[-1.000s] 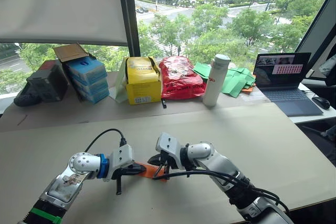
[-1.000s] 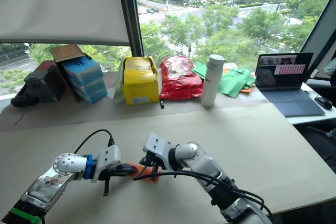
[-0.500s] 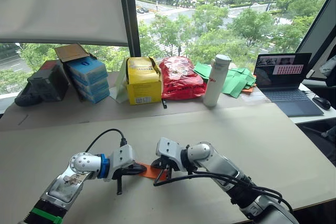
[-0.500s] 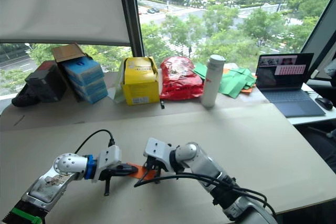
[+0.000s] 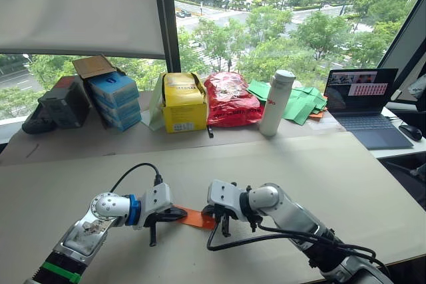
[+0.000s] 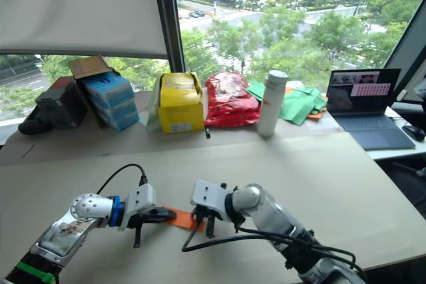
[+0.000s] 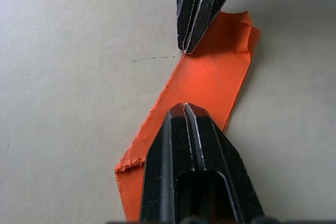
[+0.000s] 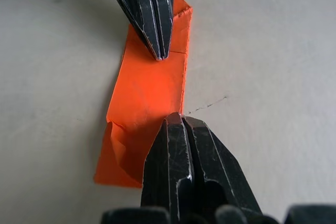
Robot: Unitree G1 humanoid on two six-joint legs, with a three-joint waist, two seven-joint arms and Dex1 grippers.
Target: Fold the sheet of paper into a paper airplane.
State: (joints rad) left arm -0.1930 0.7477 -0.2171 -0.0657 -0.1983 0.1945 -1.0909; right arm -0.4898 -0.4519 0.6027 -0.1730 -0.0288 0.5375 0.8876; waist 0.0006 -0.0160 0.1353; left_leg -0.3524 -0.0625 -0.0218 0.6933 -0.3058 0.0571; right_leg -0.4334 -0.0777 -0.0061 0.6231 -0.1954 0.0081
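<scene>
beige table (image 5: 346, 177) — folded orange paper (image 5: 197, 217)

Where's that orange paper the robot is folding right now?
The sheet of paper lies flat on the table near its front edge, between the two arms. The left tool presses on one end and the right tool on the other, both shut.

- The left gripper (image 7: 185, 109) covers one end of the sheet of paper (image 7: 210, 80), and the picture's edge cuts off that end.
- The right gripper (image 8: 181, 119) hides part of its other end.
- The laptop (image 5: 363, 98) screen is perhaps a video; too small to tell.
</scene>
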